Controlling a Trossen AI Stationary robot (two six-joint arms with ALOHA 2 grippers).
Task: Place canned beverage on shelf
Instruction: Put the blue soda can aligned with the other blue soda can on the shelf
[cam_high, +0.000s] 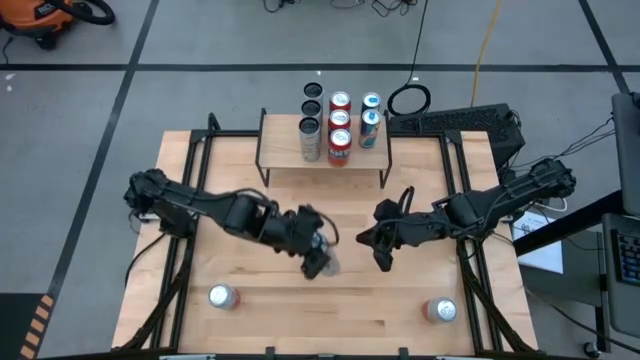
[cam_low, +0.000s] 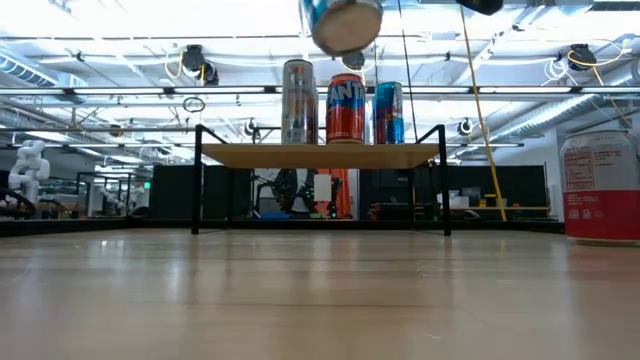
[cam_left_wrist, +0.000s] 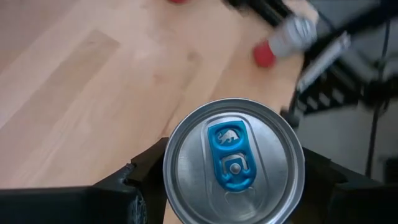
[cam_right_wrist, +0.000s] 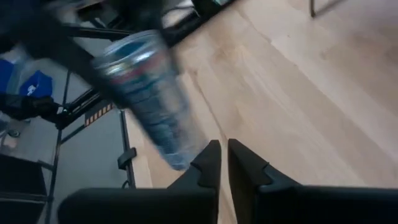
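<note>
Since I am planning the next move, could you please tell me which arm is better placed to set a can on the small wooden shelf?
Left. The left gripper already holds the blue-tabbed silver can; the right gripper is shut and empty.

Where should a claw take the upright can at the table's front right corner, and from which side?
Grip the can around its cylindrical side wall, about mid-height, coming in level from the table's middle. It stands upright with bare tabletop around it, so the round wall is free all round. The right claw, its fingers together, is the nearer one; the left claw already holds a blue can.
</note>
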